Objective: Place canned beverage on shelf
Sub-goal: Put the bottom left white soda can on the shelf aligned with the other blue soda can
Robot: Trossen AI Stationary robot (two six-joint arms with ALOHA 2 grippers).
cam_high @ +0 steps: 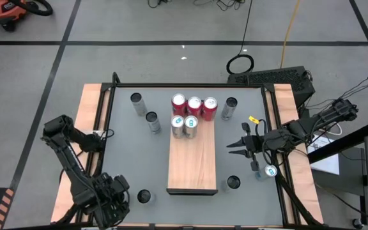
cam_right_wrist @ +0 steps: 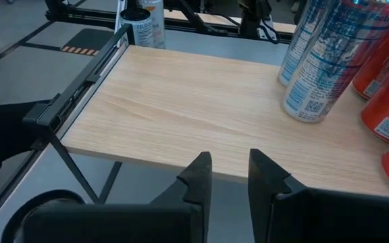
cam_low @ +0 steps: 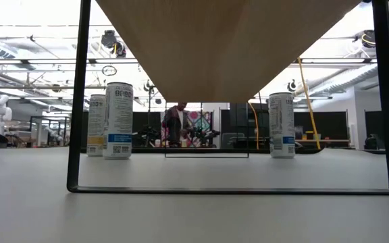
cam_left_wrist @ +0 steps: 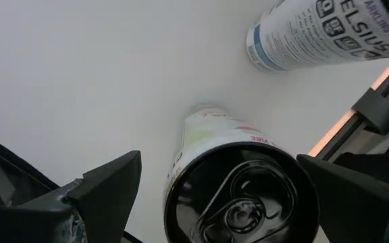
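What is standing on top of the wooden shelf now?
Five cans stand at the far end of the shelf: three red cans in a row and two silver-white cans in front of them. The rest of the board is bare. What lies beneath the board is hidden from above.

Grey concrete floor (cam_high: 139,25) with dark tape lines surrounded worktop. Orange vacuum (cam_high: 8,11) beyond far left corner. Ceiling lights (cam_low: 39,30) bright; person (cam_low: 175,125) distant.

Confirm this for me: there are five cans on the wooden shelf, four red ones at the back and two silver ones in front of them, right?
Not quite. The high view shows three red cans at the back of the shelf, not four. The two silver cans in front of them are as you said, making five in all.
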